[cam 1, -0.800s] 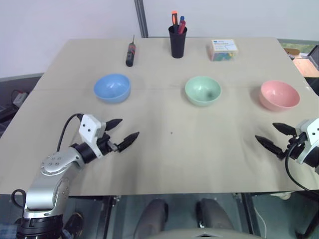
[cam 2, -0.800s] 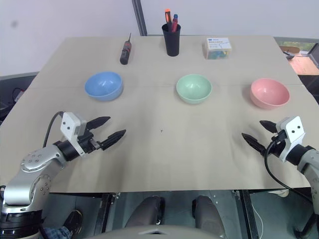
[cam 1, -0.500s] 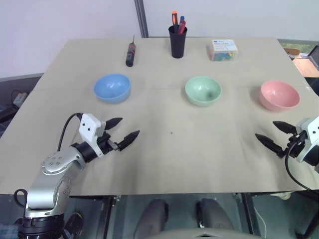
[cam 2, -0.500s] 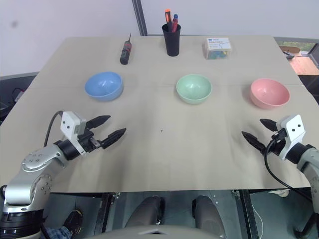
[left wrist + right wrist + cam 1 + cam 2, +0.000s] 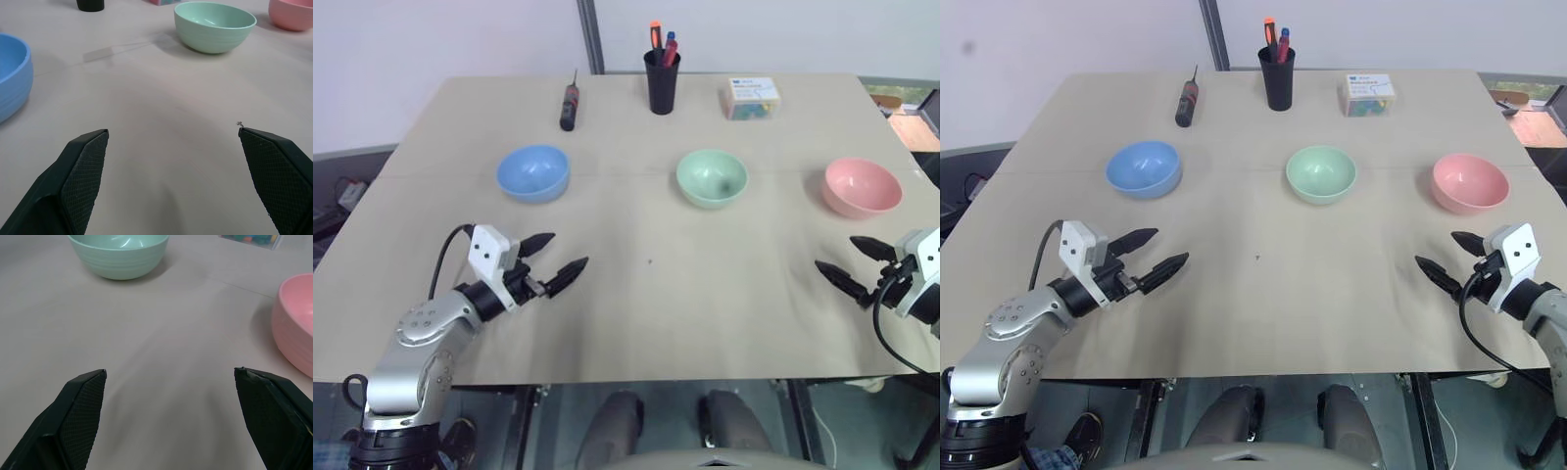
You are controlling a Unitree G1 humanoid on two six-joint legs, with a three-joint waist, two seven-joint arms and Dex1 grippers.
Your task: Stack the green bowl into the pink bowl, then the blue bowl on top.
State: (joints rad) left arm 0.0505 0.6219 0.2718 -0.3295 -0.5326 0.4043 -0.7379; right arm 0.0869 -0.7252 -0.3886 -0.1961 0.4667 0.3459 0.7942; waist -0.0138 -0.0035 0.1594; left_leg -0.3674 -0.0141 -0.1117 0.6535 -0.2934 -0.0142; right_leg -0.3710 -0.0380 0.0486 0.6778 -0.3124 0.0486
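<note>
Left eye view: left tool (image 5: 550, 264) and right tool (image 5: 854, 264) both spread wide, empty, above table (image 5: 646, 294).

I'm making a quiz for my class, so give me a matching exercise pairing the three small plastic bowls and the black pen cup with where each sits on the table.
Things:
1. small round light blue bowl
2. small round mint-green bowl
3. small round salmon-pink bowl
4. black pen cup

Places:
A. right end of the row
B. far edge, behind the row
C. left end of the row
D. middle of the row

Pairs: 1-C, 2-D, 3-A, 4-B
</note>
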